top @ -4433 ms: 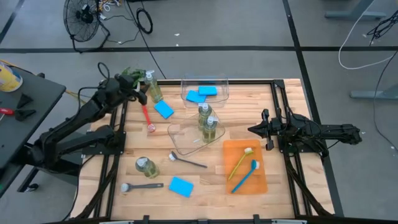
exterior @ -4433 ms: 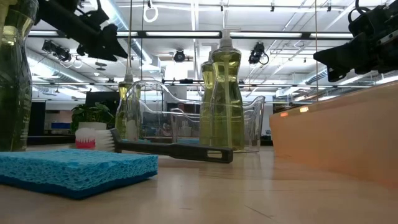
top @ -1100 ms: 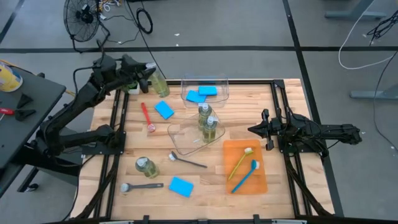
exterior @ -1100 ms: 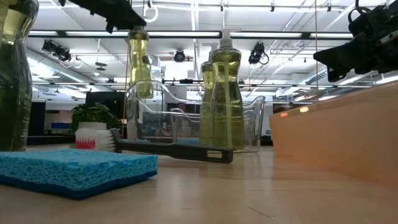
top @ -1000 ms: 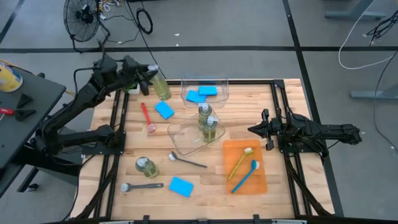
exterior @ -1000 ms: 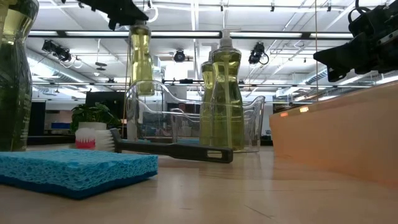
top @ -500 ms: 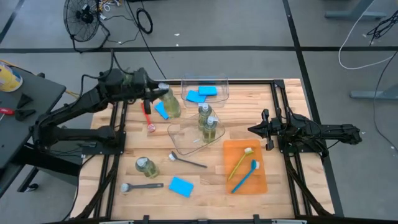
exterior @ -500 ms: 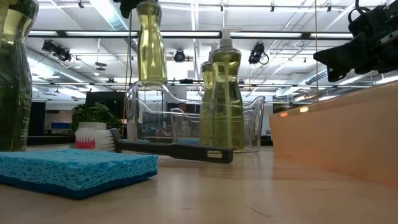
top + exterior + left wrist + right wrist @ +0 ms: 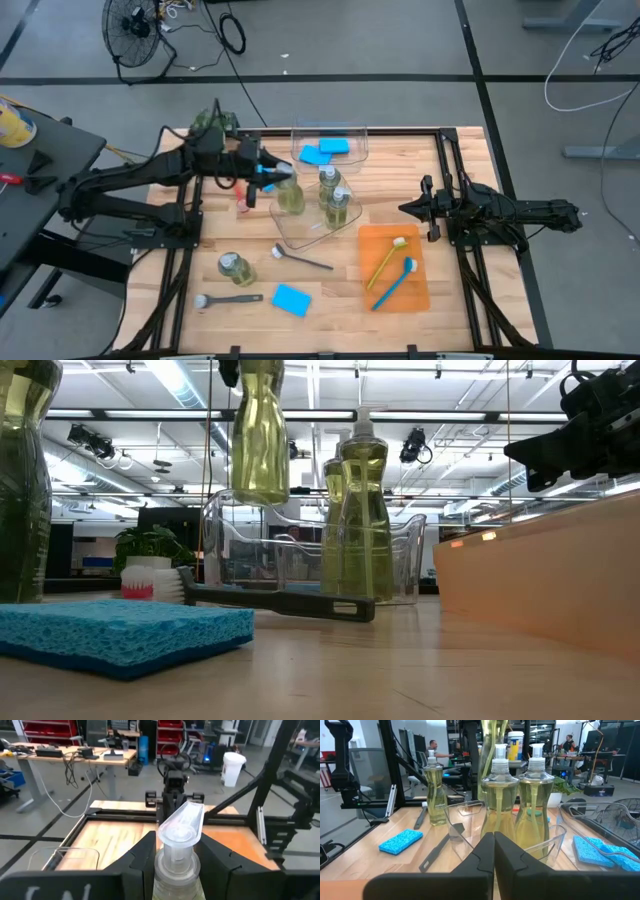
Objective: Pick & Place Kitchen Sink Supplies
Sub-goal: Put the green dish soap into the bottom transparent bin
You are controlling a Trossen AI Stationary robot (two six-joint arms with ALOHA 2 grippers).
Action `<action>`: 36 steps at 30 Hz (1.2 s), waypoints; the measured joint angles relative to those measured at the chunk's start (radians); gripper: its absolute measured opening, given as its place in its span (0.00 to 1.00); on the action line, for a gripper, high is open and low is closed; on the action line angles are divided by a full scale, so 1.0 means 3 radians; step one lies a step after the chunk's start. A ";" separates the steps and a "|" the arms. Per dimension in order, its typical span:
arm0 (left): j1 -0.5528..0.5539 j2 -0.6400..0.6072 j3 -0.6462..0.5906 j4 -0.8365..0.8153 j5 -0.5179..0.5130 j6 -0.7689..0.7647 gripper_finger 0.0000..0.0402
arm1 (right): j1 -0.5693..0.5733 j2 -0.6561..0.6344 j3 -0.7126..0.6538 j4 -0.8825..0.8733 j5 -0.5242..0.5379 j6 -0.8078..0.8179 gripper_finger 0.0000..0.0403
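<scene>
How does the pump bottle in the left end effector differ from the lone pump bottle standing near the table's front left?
The held clear pump bottle of yellow-green liquid hangs in the air over the clear plastic bin, gripped at its neck by the left end effector; the lone clear pump bottle stands on the bare wooden table, untouched. The held one is beside the two bottles already in the bin; the lone one stands apart from them. Both look like the same shape, with the same liquid.

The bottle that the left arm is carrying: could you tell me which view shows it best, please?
The low view: the carried bottle hangs clear of the table. The high view shows it over the clear bin, the left wrist view only its pump, the right wrist view a sliver.
</scene>
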 joint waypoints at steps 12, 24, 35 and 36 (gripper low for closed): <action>-0.0042 0.0415 -0.0037 0.0115 -0.0037 0.0283 0.29 | 0.0000 0.0001 0.0001 0.0001 0.0000 0.0000 0.02; 0.0004 0.0543 -0.0475 0.0737 -0.0151 0.0284 0.29 | 0.0000 0.0000 0.0001 0.0000 -0.0001 0.0000 0.02; 0.0038 0.0544 -0.0816 0.1184 -0.0234 0.0259 0.29 | 0.0000 0.0001 0.0001 0.0000 0.0000 0.0000 0.02; 0.0038 0.0543 -0.0830 0.1188 -0.0234 0.0268 0.29 | 0.0000 0.0001 0.0001 0.0000 0.0000 0.0000 0.02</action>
